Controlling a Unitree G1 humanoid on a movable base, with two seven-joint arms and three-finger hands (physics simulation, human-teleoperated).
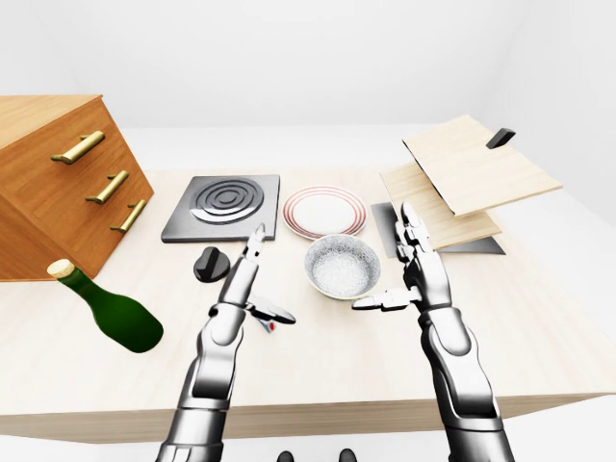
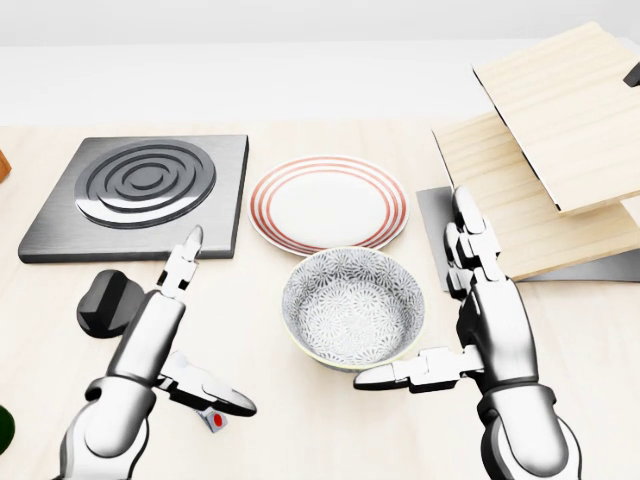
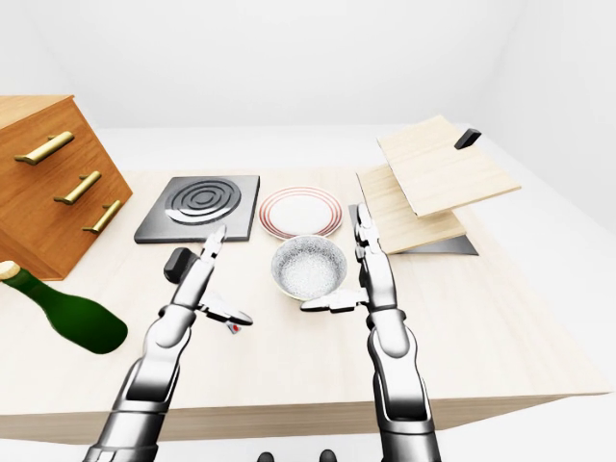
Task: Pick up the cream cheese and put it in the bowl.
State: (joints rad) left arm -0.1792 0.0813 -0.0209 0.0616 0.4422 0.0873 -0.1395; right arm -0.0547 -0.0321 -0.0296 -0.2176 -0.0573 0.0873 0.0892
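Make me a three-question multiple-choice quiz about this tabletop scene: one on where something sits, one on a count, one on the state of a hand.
1. In the head view, where is the patterned bowl relative to the red-ringed plate?
A. Directly below it
B. On top of the hotplate
C. Left of the bottle

2. How many brass handles show on the wooden drawer chest?
A. One
B. Three
C. Five

3. What is the left hand doing?
A. Closed round the bowl
B. Gripping the bottle
C. Open above the cream cheese pack, holding nothing

Answers:
1. A: the bowl lies just under the plate in the head view.
2. B: three handles run down the chest's slanted face in the left-eye view.
3. C: its fingers are spread, and only the pack's red-dotted end peeks out beneath the thumb.
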